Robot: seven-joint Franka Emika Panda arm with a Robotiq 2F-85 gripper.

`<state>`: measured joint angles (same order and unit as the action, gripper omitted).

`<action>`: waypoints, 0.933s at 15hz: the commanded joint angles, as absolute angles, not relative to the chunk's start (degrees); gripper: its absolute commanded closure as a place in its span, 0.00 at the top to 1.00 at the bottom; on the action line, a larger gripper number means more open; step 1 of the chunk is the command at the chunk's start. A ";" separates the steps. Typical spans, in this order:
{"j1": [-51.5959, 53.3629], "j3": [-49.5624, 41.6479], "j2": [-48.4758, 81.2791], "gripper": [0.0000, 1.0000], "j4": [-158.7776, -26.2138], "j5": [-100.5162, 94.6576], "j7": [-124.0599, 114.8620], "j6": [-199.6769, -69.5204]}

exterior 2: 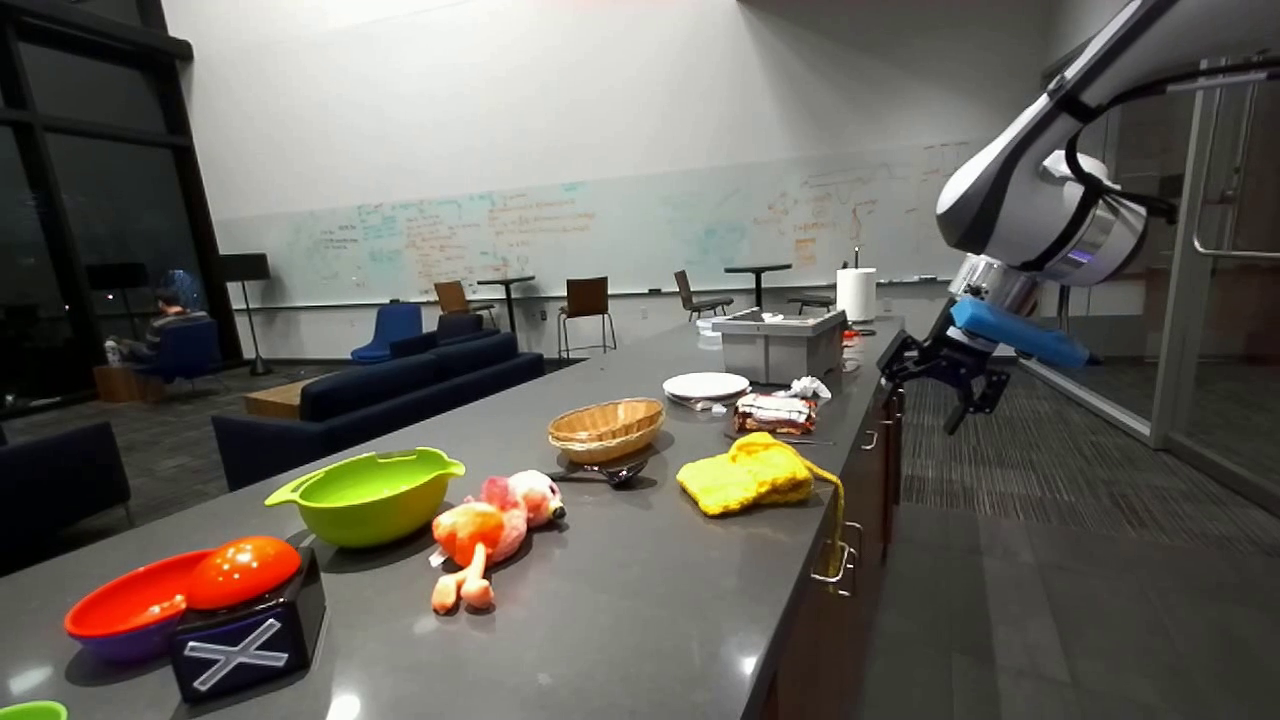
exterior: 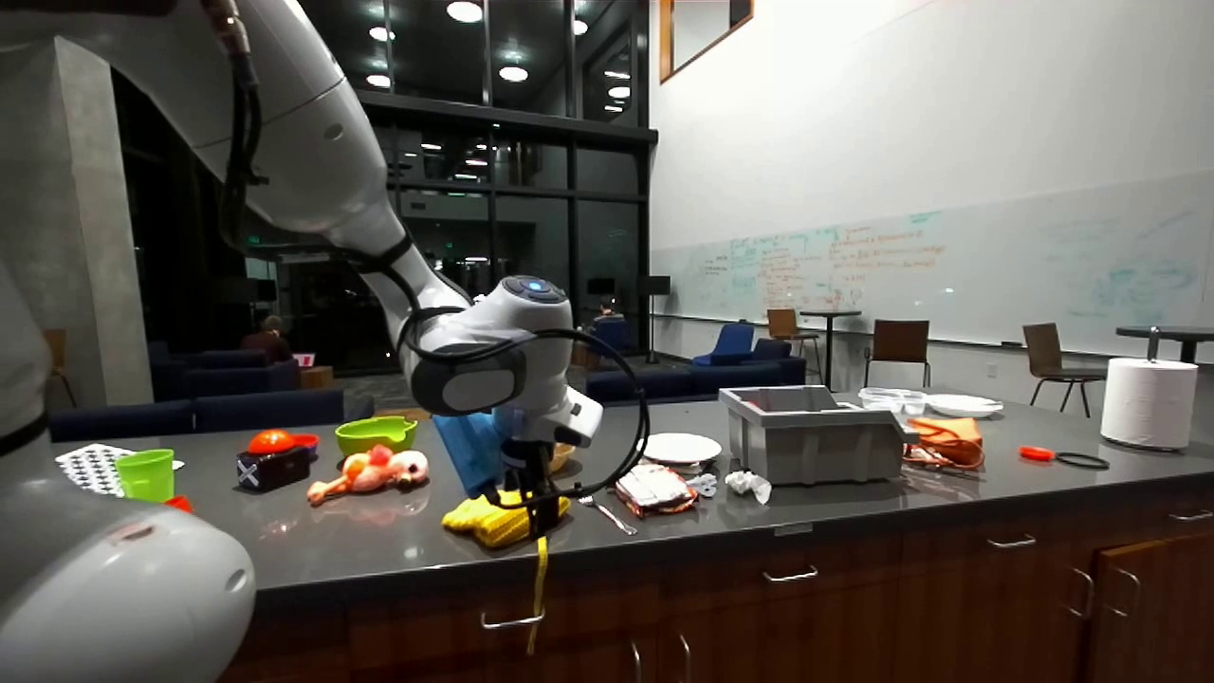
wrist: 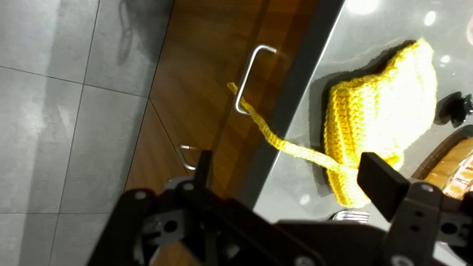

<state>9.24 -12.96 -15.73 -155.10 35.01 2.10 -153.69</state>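
My gripper (wrist: pixel 289 160) is open, its two black fingers spread wide with nothing between them. In an exterior view, the gripper (exterior 2: pixel 922 398) hangs in the air beyond the counter's front edge, apart from the things on it. The nearest thing is a yellow knitted item (wrist: pixel 377 111) lying on the grey counter (exterior 2: pixel 640 620); it also shows in both exterior views (exterior: pixel 493 520) (exterior 2: pixel 750 475). Its thin yellow strap (wrist: pixel 295 149) runs over the counter edge and hangs by a drawer handle (wrist: pixel 245 79). A fork (wrist: pixel 351 215) lies beside it, partly hidden by the gripper.
A grey bin (exterior: pixel 816 441), white plate (exterior 2: pixel 706 386), brown packet (exterior 2: pixel 775 412) and crumpled paper (exterior: pixel 749 486) stand farther along. A wicker basket (exterior 2: pixel 607 428), black utensil (exterior 2: pixel 612 473), pink plush toy (exterior 2: pixel 500 525), green bowl (exterior 2: pixel 370 497) and black box with orange dome (exterior 2: pixel 245 640) are also on the counter.
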 commanded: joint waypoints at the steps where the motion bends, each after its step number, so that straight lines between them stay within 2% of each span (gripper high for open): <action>1: 7.04 -10.72 -15.42 1.00 -154.79 35.89 2.67 -153.21; 4: 7.57 -11.05 -14.72 1.00 -154.49 37.70 3.95 -153.87; 5: 10.35 -13.88 -13.50 1.00 -153.95 40.14 5.16 -153.91; 9: 13.71 -17.83 -8.19 1.00 -151.51 56.30 14.46 -151.64; 14: 13.00 -20.20 1.34 1.00 -146.60 72.57 26.84 -144.75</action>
<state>12.98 -18.54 -5.14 -150.97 65.03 20.29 -149.07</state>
